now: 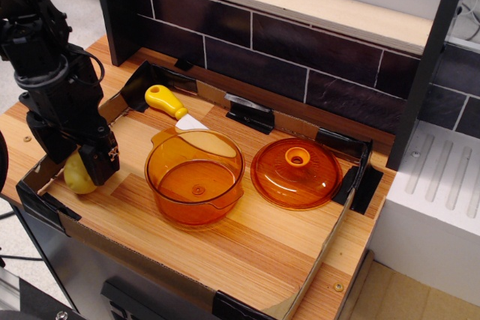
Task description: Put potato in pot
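Observation:
The potato [76, 177], small and pale yellow-green, lies at the tray's near left corner. My black gripper [84, 164] is down right at it. One finger [103, 164] stands against the potato's right side and covers part of it. The other finger is hard to make out against the gripper body, so I cannot tell whether the jaws are closed on the potato. The pot [194, 176], round translucent orange and empty, stands in the middle of the tray, to the right of the gripper.
A domed orange lid [296, 172] with a knob lies right of the pot. A yellow-handled toy knife [168, 102] lies behind the pot. Low cardboard walls [45, 204] ring the wooden tray. A dark tiled back wall and a shelf stand behind.

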Tool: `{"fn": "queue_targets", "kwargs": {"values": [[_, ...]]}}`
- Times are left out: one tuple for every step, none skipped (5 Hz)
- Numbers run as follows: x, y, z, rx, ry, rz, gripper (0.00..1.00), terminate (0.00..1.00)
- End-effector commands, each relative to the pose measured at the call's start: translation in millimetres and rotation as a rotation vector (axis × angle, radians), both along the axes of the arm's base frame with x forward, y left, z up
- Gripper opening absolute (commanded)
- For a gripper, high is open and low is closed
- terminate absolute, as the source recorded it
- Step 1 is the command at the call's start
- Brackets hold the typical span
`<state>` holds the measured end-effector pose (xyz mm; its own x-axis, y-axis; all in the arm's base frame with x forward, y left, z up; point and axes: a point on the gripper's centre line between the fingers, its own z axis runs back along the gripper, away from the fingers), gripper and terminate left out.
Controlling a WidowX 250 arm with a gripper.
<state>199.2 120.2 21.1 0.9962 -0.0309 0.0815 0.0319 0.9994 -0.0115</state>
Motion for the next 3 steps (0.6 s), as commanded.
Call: {"fn": "queue_targets", "kwargs": {"values": [[9,3,-14,0.051,-0.024,-0.003,1.00,0.00],[9,2,-14,0.071,-0.050,-0.016,0.00,0.00],[13,2,1,0.061,-0.037,0.003,0.00,0.00]]}}
